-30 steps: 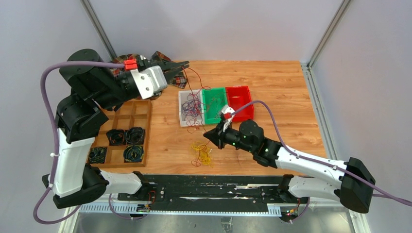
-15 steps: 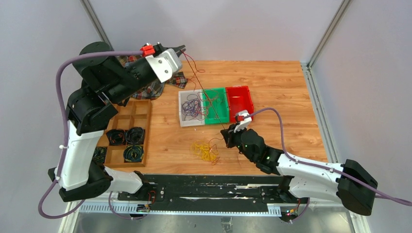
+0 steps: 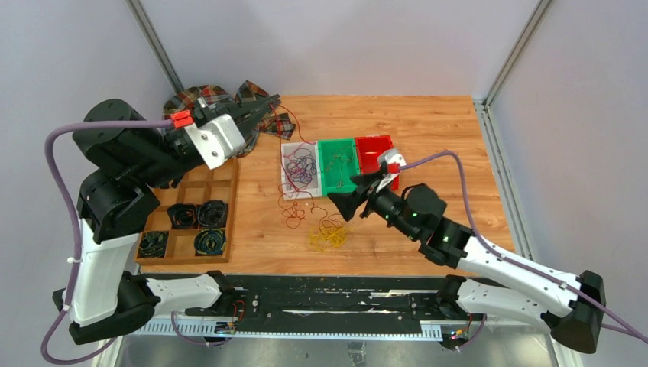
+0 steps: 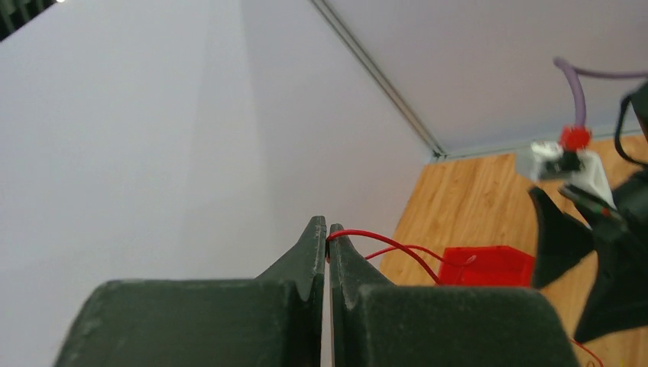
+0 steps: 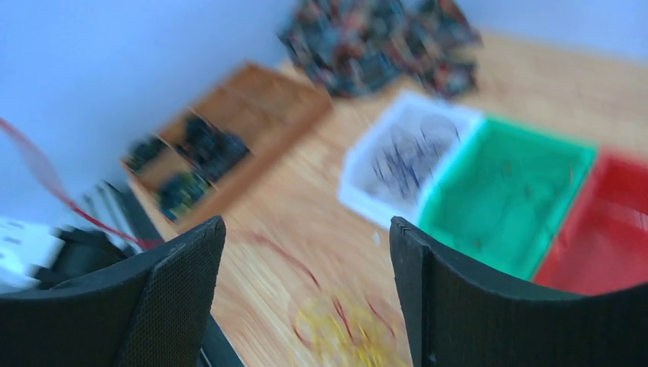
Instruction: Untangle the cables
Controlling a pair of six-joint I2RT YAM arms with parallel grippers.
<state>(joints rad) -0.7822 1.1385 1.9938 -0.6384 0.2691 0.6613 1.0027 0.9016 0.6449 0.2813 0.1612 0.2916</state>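
Observation:
The cables lie in three groups: a purple tangle (image 3: 300,168) in the white bin (image 3: 286,187), dark red loops (image 3: 293,213) on the table in front of it, and a yellow tangle (image 3: 327,238) nearer the arms. My left gripper (image 3: 271,101) is raised at the back left, shut on a thin red cable (image 4: 382,243) that sags down toward the bins. In its wrist view the tips (image 4: 327,228) pinch that strand. My right gripper (image 3: 353,195) hovers open just in front of the green bin, with nothing between its fingers (image 5: 183,260).
A green bin (image 3: 338,164) and a red bin (image 3: 374,149) stand right of the white one. A wooden tray (image 3: 223,172) with dark coiled cords sits at the left. A plaid cloth (image 3: 191,99) lies at the back left, behind the left gripper.
My right gripper has opened, let go of the red cable and risen toward the bins. The left gripper has hardly moved. The once-taut strand now lies slack in loops on the table.

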